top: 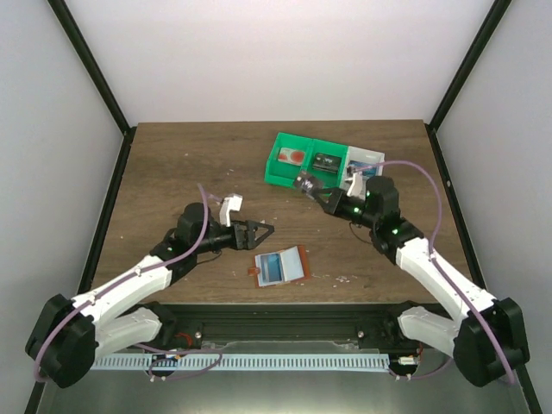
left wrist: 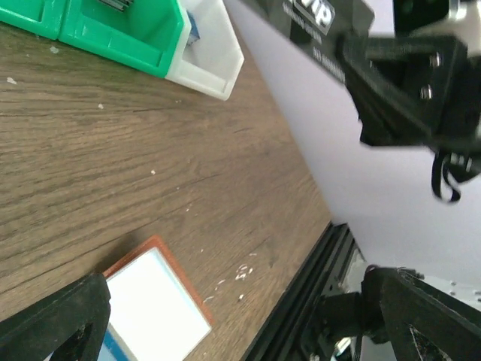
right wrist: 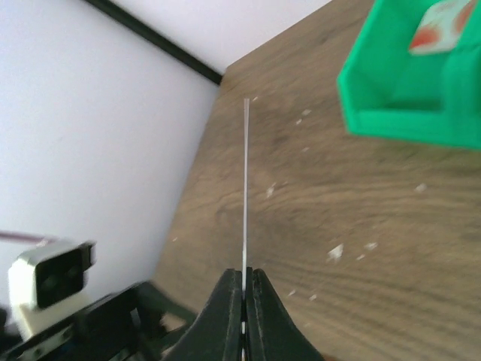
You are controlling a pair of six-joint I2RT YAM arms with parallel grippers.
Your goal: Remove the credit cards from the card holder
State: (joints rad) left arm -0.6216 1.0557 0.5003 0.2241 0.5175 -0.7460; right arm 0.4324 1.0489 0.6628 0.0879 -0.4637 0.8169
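Wooden table (top: pixel 172 172) bears card holder (top: pixel 280 266) (right gripper (right wrist: pixel 244 280) pinches card (right wrist: pixel 246 188)).

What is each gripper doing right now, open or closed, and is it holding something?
Left gripper: open, holding nothing.
Right gripper: closed on a credit card, seen edge-on.

In the left wrist view the card holder (left wrist: pixel 159 297) ran off the bottom edge, one corner behind a finger (left wrist: pixel 60 320) of the left pincer (top: pixel 264 233). The right pincer (right wrist: pixel 245 280) held a card (right wrist: pixel 246 188) edge-on, so its face and colour could not be told. The green bin (right wrist: pixel 398 113) was cropped at the right.
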